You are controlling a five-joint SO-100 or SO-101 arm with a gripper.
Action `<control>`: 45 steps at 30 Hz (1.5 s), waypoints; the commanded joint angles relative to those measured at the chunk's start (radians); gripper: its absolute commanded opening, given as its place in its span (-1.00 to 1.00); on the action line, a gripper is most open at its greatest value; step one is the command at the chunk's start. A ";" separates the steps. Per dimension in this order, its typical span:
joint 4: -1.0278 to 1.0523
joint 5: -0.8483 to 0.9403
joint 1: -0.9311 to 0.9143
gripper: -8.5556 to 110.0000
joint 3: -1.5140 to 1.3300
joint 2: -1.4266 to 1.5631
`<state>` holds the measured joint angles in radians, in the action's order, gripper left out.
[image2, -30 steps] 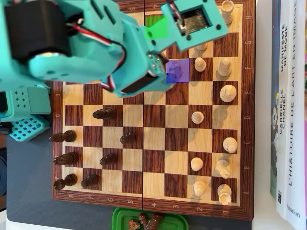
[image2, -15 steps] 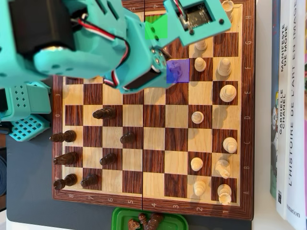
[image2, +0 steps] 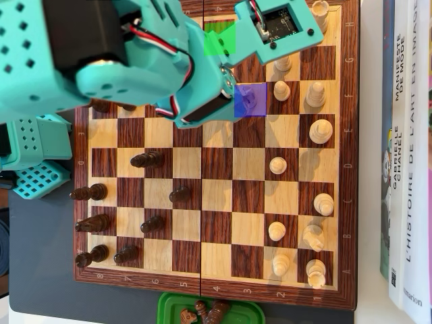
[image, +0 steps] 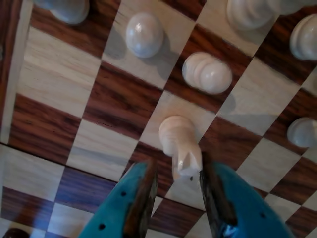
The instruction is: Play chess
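Wooden squares of dark and pale veneer fill the scene: a chessboard (image2: 216, 202) lies on the bench with books (image2: 405, 155) stacked along its right edge in the overhead view. Seen from the wrist view, the pincer (image: 177, 191) has its two teal fingers (image: 131, 208) apart, one on each side of a white piece (image: 181, 145) that stands on the board between their tips; whether either finger touches it cannot be told. Beyond that piece, other white pieces (image: 207, 73) stand on nearby squares toward the top of the wrist view. In the overhead view the teal arm (image2: 135, 61) covers the board's upper left, and a translucent blue square (image2: 250, 100) and a green square (image2: 219, 42) mark two squares beside it. Dark pieces (image2: 146, 160) stand on the left half, white ones on the right, and a green tray (image2: 169, 307) below the board holds captured dark pieces.
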<state>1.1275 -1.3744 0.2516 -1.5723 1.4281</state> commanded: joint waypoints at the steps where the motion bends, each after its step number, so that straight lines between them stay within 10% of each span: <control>1: 0.000 -0.003 -0.008 -0.62 0.069 0.008; 45: 0.002 0.003 -0.031 -0.80 0.087 -0.052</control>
<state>1.1275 -1.3744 0.2332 -1.5263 1.3668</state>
